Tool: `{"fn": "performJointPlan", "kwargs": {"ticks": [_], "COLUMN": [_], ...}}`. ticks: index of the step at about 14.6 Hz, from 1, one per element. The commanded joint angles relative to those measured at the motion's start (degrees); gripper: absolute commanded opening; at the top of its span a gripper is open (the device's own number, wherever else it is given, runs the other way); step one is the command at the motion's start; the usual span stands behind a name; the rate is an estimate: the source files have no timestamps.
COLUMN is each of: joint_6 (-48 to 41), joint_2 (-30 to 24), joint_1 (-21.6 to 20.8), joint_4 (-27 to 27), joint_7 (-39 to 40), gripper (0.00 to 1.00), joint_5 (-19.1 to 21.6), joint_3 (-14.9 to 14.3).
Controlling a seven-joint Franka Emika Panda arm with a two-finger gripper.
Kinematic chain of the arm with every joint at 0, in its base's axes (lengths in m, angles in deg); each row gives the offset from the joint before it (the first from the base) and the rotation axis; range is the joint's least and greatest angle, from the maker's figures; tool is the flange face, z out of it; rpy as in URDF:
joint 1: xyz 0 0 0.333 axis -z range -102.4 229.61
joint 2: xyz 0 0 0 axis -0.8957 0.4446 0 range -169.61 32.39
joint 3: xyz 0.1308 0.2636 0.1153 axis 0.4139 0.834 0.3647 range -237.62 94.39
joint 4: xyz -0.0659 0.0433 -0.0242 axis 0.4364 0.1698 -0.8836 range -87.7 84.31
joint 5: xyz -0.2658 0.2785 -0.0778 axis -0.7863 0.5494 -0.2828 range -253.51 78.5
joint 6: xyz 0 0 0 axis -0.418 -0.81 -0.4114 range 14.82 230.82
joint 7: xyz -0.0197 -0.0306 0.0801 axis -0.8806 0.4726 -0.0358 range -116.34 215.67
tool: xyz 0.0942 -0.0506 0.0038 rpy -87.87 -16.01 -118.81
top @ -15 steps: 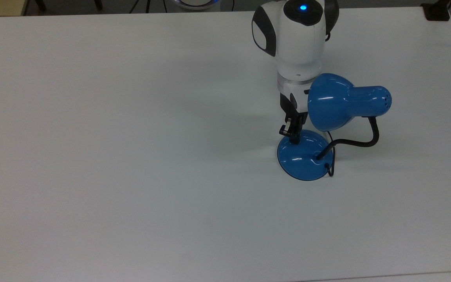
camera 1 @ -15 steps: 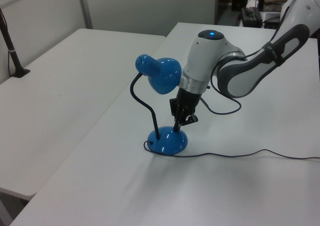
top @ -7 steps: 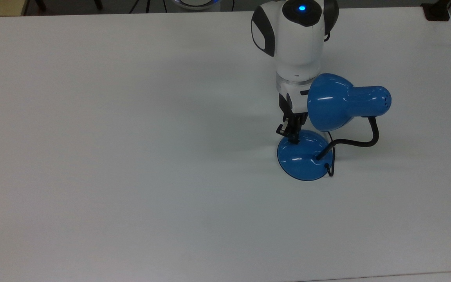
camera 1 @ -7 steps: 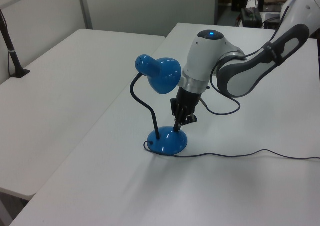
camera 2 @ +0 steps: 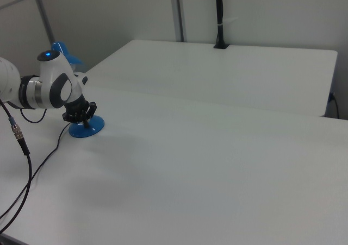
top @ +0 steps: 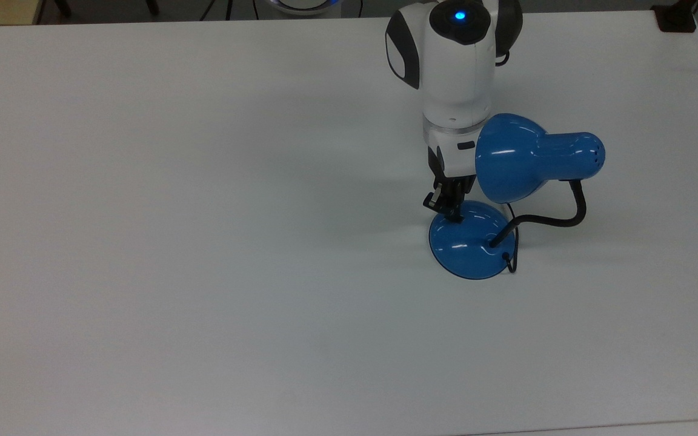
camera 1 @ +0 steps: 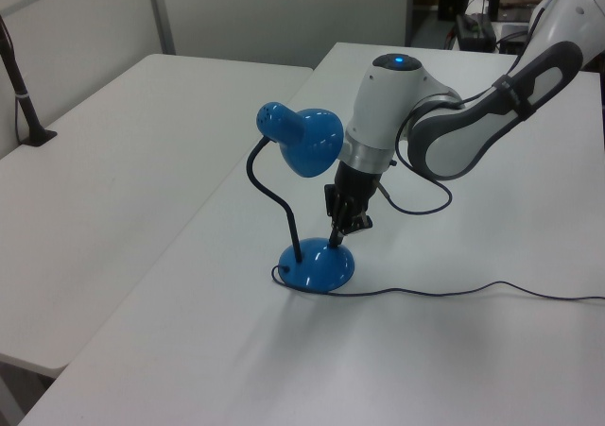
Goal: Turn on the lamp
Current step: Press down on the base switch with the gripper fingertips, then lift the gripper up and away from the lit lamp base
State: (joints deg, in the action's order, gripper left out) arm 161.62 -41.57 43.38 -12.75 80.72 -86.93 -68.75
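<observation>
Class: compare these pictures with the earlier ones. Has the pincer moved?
Yes, slightly. In the top view the pincer has drifted toward the top view's left against the lamp, which stayed put. Its tip remains on the base.

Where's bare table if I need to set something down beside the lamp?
The table is bare across the top view's left, from the lamp base outward, and along its bottom edge. It is crowded at the base, where the hand and shade meet.

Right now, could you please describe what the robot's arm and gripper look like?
The arm has rounded, glossy white shells with dark grey sections at the joints. A small blue light glows on a dark cap. Below a silver ring sits a small black gripper. A thin black cable loops beside the wrist.
</observation>
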Motion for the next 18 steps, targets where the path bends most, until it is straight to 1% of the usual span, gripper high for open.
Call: {"fn": "performJointPlan", "kwargs": {"ticks": [1, 5, 8, 11, 15, 18], "joint_6": [-1.8, -1.8, -1.8, -1.8, -1.8, -2.0], "joint_2": [0.2, 0.1, 0.5, 0.8, 1.4, 0.1], "joint_1": [-0.4, -0.6, -0.6, -0.7, -0.9, -0.6], "joint_4": [1.0, 1.1, 2.5, 2.7, 2.7, 2.1], "joint_7": [-0.6, -1.3, -1.4, -1.4, -1.5, -1.5], "gripper": [0.0, 0.0, 0.0, 0.0, 0.0, 0.0], "joint_5": [1.7, 2.3, 2.3, 2.4, 2.4, 2.4], "joint_3": [-0.2, -0.1, -0.1, -0.1, 0.5, 0.6]}}
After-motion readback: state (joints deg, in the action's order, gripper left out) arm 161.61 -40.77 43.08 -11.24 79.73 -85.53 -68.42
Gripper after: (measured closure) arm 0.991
